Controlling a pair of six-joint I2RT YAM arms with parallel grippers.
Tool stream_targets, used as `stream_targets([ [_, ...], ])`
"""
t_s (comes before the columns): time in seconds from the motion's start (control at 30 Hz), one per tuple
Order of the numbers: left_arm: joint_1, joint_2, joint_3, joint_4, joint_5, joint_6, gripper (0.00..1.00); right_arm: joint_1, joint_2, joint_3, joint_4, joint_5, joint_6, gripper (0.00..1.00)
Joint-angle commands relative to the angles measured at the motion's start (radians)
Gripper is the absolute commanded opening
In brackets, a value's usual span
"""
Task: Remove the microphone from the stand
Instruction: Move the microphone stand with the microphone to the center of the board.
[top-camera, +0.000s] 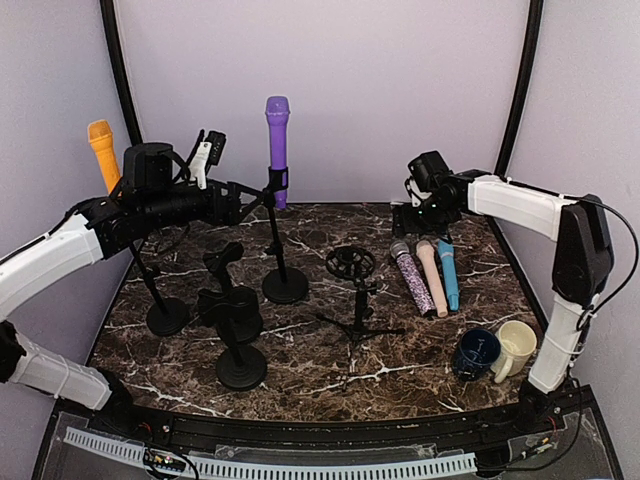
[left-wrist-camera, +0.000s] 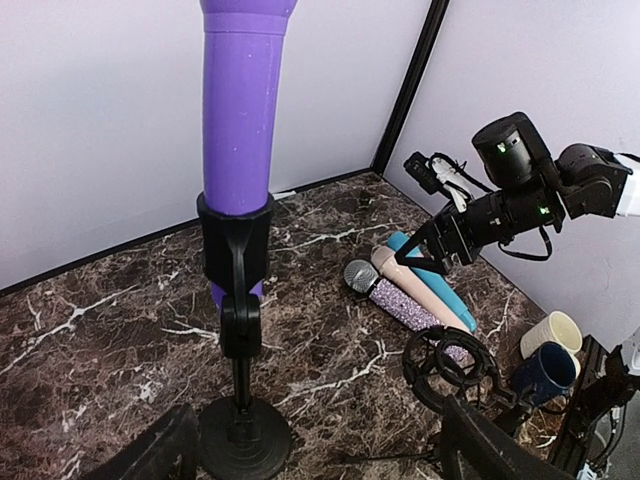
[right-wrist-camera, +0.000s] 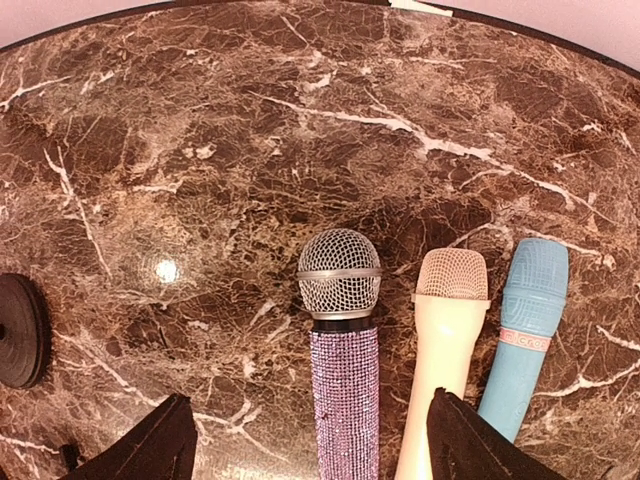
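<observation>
Standing at the left of the table, an orange microphone (top-camera: 101, 150) rises on its stand, its clip hidden behind the left arm. Just beside it the left gripper (left-wrist-camera: 315, 420) faces the purple microphone (top-camera: 277, 148), its fingers (left-wrist-camera: 150, 450) spread wide with nothing between them. That purple microphone sits upright in the black clip (left-wrist-camera: 236, 250) of a thin stand (top-camera: 285, 285) near the back centre, and it looks like the one to be lifted out.

The clip wraps the barrel snugly, so a sideways pull could drag the slim pole over on its small round base. Closing too low would pinch clip and barrel together. Two empty stands (top-camera: 232, 325) crowd the front left, and a toppling pole or a swinging forearm could knock them down.

Further right stands a shock mount (top-camera: 351, 264), then three microphones lie side by side: a glitter microphone (right-wrist-camera: 343, 350), a cream microphone (right-wrist-camera: 446, 330) and a blue microphone (right-wrist-camera: 528, 330). The right gripper (right-wrist-camera: 315, 440) hovers above them with its jaws apart, holding nothing. Two mugs (top-camera: 497, 350) sit at the front right corner.

From the left wrist the purple head is cut off at the top, and the clip's far side cannot be seen. Only the inner edges of either gripper's fingers show.
</observation>
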Motion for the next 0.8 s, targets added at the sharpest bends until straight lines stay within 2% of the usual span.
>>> stream_targets([
  [0.0,0.038,0.074,0.086,-0.024,0.108,0.002,0.85,-0.003,-0.067,-0.035,0.062,-0.030,0.020,0.81],
  [0.17,0.077,0.146,0.144,-0.026,0.169,0.005,0.85,-0.003,-0.123,-0.074,0.069,-0.042,0.022,0.81],
  [0.57,0.090,0.305,0.260,-0.101,0.143,0.077,0.83,-0.003,-0.248,-0.156,0.094,-0.059,0.031,0.80],
  [0.63,0.089,0.312,0.267,-0.098,0.146,0.091,0.77,-0.003,-0.262,-0.167,0.100,-0.058,0.035,0.80],
  [0.67,0.089,0.314,0.274,-0.099,0.149,0.098,0.71,-0.003,-0.266,-0.171,0.103,-0.058,0.035,0.80],
  [0.77,0.089,0.337,0.296,-0.125,0.140,0.129,0.64,-0.003,-0.279,-0.186,0.110,-0.059,0.039,0.80],
])
